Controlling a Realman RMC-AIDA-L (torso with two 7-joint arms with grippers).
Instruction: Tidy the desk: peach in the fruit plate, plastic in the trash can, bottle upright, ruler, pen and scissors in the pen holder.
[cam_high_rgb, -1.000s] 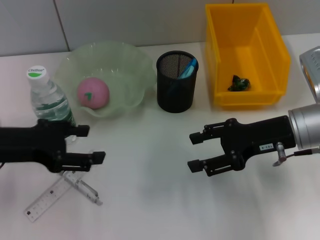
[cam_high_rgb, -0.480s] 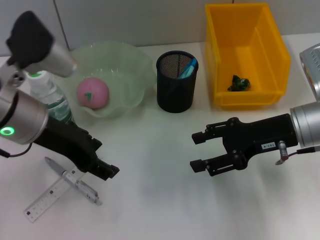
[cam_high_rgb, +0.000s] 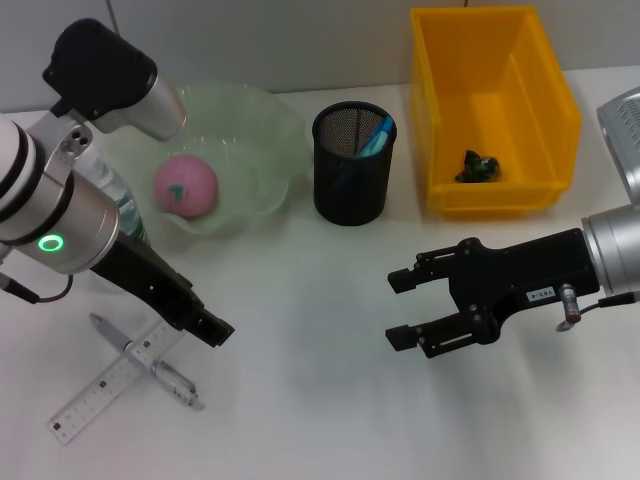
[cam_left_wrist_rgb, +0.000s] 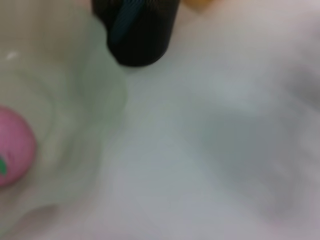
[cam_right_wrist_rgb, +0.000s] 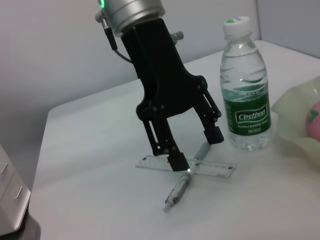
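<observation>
The pink peach (cam_high_rgb: 185, 186) lies in the pale green fruit plate (cam_high_rgb: 262, 120). A green plastic scrap (cam_high_rgb: 478, 166) sits in the yellow bin (cam_high_rgb: 545, 95). The water bottle (cam_right_wrist_rgb: 246, 100) stands upright; in the head view my left arm hides most of it. On the table a clear ruler (cam_high_rgb: 95, 393) and a silver pen (cam_high_rgb: 165, 372) lie crossed. My left gripper (cam_right_wrist_rgb: 196, 147) points down just over that crossing, open, holding nothing. The black mesh pen holder (cam_high_rgb: 353, 165) has a blue thing in it; I cannot tell if it is the scissors. My right gripper (cam_high_rgb: 402, 309) hovers open at mid-table.
A grey metal part of my right arm shows at the table's right edge. The wall runs close behind the fruit plate and bin. The left wrist view shows the peach (cam_left_wrist_rgb: 12, 152) and the pen holder (cam_left_wrist_rgb: 135, 30) blurred.
My left arm has turned, so its gripper now points down over the ruler and pen. The right gripper has drifted slightly to the right.
</observation>
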